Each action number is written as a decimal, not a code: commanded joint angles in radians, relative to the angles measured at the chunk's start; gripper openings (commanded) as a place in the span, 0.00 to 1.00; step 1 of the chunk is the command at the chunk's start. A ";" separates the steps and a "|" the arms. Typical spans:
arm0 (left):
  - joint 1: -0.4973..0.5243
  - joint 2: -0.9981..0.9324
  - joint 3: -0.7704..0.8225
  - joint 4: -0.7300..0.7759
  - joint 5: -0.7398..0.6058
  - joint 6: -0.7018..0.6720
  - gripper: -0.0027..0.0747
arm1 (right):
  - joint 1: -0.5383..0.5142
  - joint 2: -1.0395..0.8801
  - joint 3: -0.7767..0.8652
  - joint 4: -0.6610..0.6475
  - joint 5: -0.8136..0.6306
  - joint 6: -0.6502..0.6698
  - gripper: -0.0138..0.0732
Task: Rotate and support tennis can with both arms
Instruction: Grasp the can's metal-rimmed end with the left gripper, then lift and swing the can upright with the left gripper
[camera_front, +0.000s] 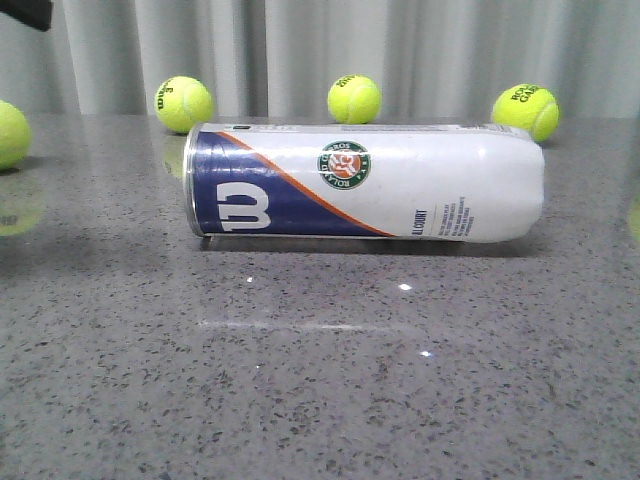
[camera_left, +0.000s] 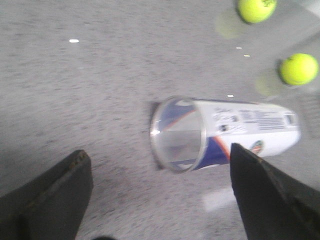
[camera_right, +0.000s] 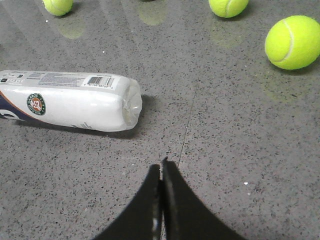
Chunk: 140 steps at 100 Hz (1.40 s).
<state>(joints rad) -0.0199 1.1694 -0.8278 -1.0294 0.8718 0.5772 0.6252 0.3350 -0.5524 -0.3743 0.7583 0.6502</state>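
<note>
The tall white plastic tennis can (camera_front: 365, 181) lies sideways on the counter (camera_front: 320, 380), navy end toward the wide-open, empty left claw (camera_left: 157, 187); the right claw (camera_right: 162, 172), pressed closed and empty, sits off its white end.

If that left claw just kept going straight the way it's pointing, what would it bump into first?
Most likely the tennis can. It lies on its side ahead of the open left claw, clear open end turned toward the claw, slightly toward one finger. Depth is hard to judge, so the claw might reach the grey table just short of it.
</note>
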 joint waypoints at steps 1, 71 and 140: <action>-0.001 0.059 -0.061 -0.144 0.069 0.070 0.72 | -0.006 0.008 -0.025 -0.035 -0.064 -0.001 0.08; -0.285 0.435 -0.200 -0.462 0.140 0.258 0.66 | -0.006 0.008 -0.025 -0.035 -0.064 -0.001 0.08; -0.307 0.416 -0.400 -0.504 0.363 0.294 0.01 | -0.006 0.008 -0.025 -0.035 -0.065 -0.001 0.08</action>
<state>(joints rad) -0.3180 1.6747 -1.1431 -1.4888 1.1670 0.8672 0.6252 0.3350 -0.5524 -0.3766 0.7583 0.6502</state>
